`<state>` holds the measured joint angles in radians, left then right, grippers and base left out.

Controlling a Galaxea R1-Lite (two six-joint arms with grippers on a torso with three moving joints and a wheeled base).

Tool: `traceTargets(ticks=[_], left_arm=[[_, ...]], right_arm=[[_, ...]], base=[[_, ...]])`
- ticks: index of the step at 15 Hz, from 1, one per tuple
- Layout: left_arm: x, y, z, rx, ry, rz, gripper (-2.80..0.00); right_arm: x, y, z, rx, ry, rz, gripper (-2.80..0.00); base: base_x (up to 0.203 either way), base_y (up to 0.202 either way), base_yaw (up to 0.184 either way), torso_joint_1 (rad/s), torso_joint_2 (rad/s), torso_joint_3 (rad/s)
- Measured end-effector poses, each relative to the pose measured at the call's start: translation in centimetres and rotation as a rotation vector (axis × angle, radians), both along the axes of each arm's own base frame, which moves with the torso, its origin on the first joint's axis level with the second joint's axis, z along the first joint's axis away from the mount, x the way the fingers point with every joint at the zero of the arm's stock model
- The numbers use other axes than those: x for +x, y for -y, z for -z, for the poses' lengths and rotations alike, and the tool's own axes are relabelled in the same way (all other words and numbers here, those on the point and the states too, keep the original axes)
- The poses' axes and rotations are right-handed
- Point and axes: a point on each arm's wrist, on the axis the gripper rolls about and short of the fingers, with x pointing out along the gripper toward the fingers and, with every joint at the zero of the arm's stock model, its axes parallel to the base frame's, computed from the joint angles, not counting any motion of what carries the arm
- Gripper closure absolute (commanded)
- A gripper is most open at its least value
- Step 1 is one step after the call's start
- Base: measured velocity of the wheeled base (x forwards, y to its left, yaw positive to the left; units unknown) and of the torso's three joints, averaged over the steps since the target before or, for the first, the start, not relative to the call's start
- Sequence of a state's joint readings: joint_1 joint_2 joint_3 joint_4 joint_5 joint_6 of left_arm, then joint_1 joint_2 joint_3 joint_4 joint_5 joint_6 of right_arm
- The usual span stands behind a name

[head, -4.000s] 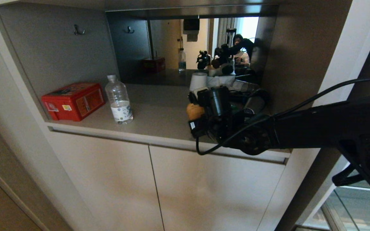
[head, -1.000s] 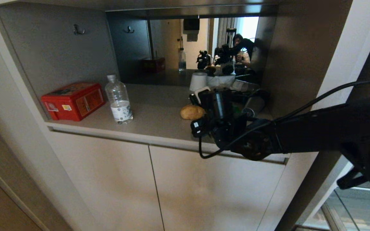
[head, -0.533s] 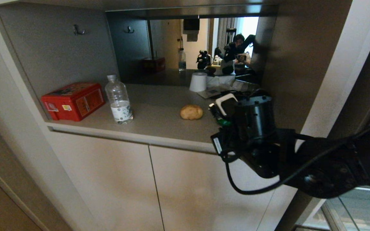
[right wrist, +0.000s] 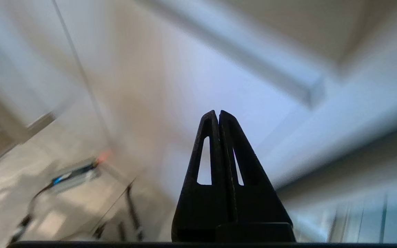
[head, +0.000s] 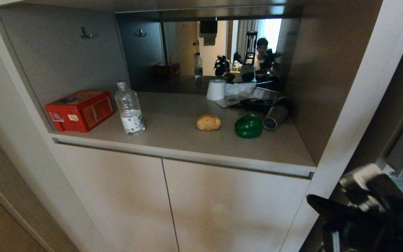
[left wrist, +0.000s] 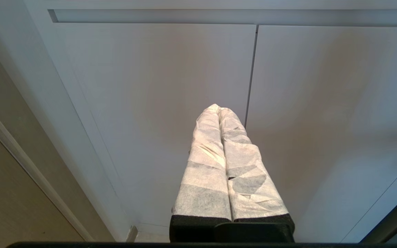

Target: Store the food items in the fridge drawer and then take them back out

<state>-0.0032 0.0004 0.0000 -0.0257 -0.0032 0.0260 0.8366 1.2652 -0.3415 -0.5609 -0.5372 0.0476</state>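
Potato, green pepper: lying apart, centre frame, on worktop. Right gripper: lower right, jaws pressed together, gripping nothing. Left gripper: jaws closed. Advice: avoiding worktop edge while stowing arm.

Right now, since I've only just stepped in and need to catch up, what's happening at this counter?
Nothing is being handled. The potato and the green bell pepper lie side by side, apart, on the counter in the niche, with the fridge drawer only partly in view. The right gripper is shut and empty, low beside the cabinet. The left gripper is shut too, parked facing the cabinet doors. A red box and water bottle stand further left.
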Motion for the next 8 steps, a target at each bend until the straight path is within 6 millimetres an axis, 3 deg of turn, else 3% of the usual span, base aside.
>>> traceTargets(ticks=[4,8], left_arm=[[0.0,0.0,0.0,0.000,0.000,0.000,0.00],[0.0,0.0,0.0,0.000,0.000,0.000,0.00]], right_arm=[[-4.0,4.9,4.0,0.093,-0.076,0.074,0.00],[-4.6,7.0,4.9,0.129,-0.065,0.184,0.00]], base=[[0.000,0.000,0.000,0.000,0.00,0.000],[0.000,0.000,0.000,0.000,0.00,0.000]])
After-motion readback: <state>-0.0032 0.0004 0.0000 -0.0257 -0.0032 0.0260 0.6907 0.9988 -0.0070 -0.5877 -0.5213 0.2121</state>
